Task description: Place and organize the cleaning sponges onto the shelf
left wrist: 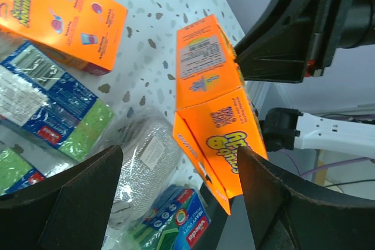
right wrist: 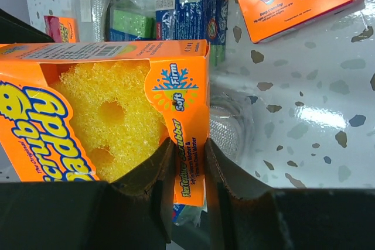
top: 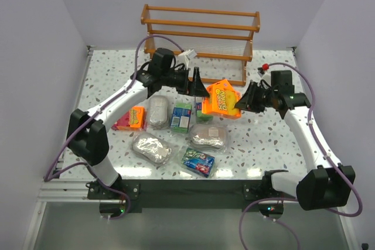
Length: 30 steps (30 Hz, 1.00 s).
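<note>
- The right gripper pinched the orange sponge box by one edge.
- The left gripper stood wide, flanking the box's other end, seemingly without touching it.

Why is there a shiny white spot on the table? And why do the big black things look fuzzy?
Right wrist view: light bounces off the glossy table, making white glare. Left wrist view: those are fingers of the left gripper, too close to the lens, so soft-edged. Top view: even light, faint shadows.
</note>
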Each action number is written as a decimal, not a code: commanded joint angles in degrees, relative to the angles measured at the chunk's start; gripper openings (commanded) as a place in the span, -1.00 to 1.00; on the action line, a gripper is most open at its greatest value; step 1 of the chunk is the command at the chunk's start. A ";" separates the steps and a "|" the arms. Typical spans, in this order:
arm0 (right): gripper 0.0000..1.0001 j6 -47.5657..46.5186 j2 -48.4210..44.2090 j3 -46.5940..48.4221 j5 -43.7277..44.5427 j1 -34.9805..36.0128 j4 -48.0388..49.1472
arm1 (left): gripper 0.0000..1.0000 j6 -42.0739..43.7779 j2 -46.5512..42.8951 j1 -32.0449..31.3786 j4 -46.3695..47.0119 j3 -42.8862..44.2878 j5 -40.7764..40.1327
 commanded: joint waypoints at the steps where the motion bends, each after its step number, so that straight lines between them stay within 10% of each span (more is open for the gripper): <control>1: -1.00 3.51 -0.22 1.72 -0.42 0.15 3.73 | 0.67 -0.39 -3.39 0.31 -1.35 -0.15 -7.81; 13: -1.00 7.65 -0.22 0.05 -5.25 1.03 8.74 | 0.22 -3.99 -4.18 -1.97 4.09 -2.96 -8.53; 22: -1.00 8.61 0.13 -0.22 -5.70 1.11 8.66 | -0.77 -4.61 -3.91 -2.33 5.94 -4.45 -9.05; 25: -0.49 10.63 0.31 -0.30 -3.78 1.11 8.30 | -1.00 -4.43 -5.23 -0.67 5.59 -6.29 -10.37; 30: 0.96 16.33 0.22 -0.30 2.21 0.68 6.81 | -1.00 -6.88 -11.02 5.57 9.96 -13.93 -12.74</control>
